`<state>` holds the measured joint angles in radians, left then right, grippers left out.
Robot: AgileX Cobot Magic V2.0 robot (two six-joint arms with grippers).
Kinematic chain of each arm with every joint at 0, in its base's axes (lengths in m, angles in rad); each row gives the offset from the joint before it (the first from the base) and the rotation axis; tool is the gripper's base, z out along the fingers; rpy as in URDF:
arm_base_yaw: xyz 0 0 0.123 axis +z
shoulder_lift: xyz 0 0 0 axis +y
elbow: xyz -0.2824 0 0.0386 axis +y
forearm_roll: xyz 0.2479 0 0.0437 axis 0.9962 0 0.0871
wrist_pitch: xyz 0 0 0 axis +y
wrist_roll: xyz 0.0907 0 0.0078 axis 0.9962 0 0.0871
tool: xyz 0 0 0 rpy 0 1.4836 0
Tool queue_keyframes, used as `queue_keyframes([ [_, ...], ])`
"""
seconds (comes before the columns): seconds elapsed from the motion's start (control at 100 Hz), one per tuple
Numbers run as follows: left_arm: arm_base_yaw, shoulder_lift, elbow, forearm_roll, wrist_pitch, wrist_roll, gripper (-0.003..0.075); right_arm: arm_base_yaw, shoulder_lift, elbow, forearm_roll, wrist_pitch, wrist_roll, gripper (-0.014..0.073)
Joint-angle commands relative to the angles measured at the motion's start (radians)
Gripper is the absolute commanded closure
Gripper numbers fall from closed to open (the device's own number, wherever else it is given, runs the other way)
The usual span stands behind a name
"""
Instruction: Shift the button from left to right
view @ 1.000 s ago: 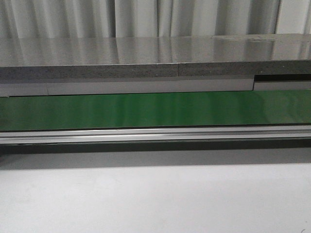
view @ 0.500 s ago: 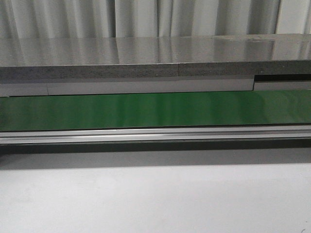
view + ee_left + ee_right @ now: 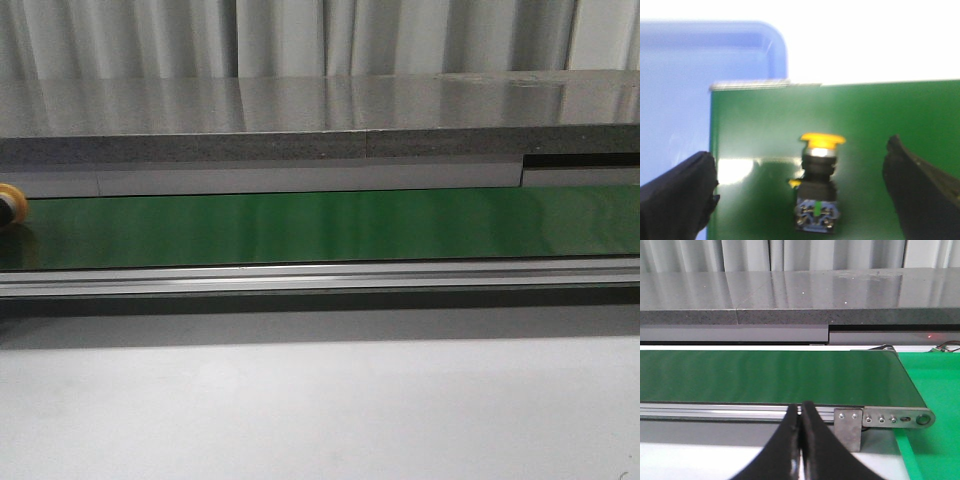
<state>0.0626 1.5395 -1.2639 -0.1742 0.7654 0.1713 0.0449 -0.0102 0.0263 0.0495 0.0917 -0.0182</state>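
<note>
- The right gripper (image 3: pixel 801 440) sat nearest its wrist camera with its two fingers pressed together and nothing between them; it looked parked low before the rail, probably waiting at the far end of the belt where the button should arrive.
- In front of it, the bracket (image 3: pixel 849 422) and roller end (image 3: pixel 924 418) marked where the belt (image 3: pixel 770 375) finished, with a green mat (image 3: pixel 935 405) beside that end, a likely landing side for the task.
- The left gripper (image 3: pixel 805 190) stood spread wide, one finger (image 3: pixel 677 197) near the belt's edge and the other well off to the opposite side, neither touching anything.
- The button (image 3: pixel 818 182) lay on its side on the belt between those spread fingers, yellow cap away from the camera and black body toward it, green and blue marks on the base facing the lens. The wide stance suggested the arm either had room to close on it or was leaving it free for the belt to carry.
- A blue bin (image 3: pixel 700 85) lay just beyond the belt's end on that side, likely the source of parts.
- In the front view the button (image 3: pixel 10 205) showed only as a yellow-and-black sliver at the belt's extreme left, so nearly the whole run to the right lay ahead.
- Farthest back, a grey shelf (image 3: pixel 320 120) and pale curtain (image 3: pixel 320 35) closed the scene.
</note>
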Motion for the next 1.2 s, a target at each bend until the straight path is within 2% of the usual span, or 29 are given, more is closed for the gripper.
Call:
queue_keyframes([
  [0.0, -0.055, -0.106, -0.024, -0.022, -0.071, 0.007, 0.0072, 0.002, -0.018, -0.015, -0.012, -0.08, -0.002, 0.0662],
  [0.27, -0.19, -0.381, 0.11, 0.018, -0.236, 0.009, 0.0072, 0.002, -0.018, -0.015, -0.012, -0.08, -0.002, 0.0662],
  [0.43, -0.19, -0.572, 0.254, 0.018, -0.336, 0.009, 0.0072, 0.002, -0.018, -0.015, -0.012, -0.08, -0.002, 0.0662],
  [0.87, -0.19, -1.065, 0.774, 0.016, -0.681, 0.006, 0.0101, 0.002, -0.018, -0.015, -0.012, -0.08, -0.002, 0.0662],
  [1.04, -0.188, -1.2, 0.932, 0.016, -0.745, 0.006, 0.0101, 0.002, -0.018, -0.015, -0.012, -0.08, -0.002, 0.0662],
  [1.19, -0.188, -1.242, 1.021, 0.016, -0.822, 0.006, 0.0101, 0.002, -0.018, -0.015, -0.012, -0.08, -0.002, 0.0662],
])
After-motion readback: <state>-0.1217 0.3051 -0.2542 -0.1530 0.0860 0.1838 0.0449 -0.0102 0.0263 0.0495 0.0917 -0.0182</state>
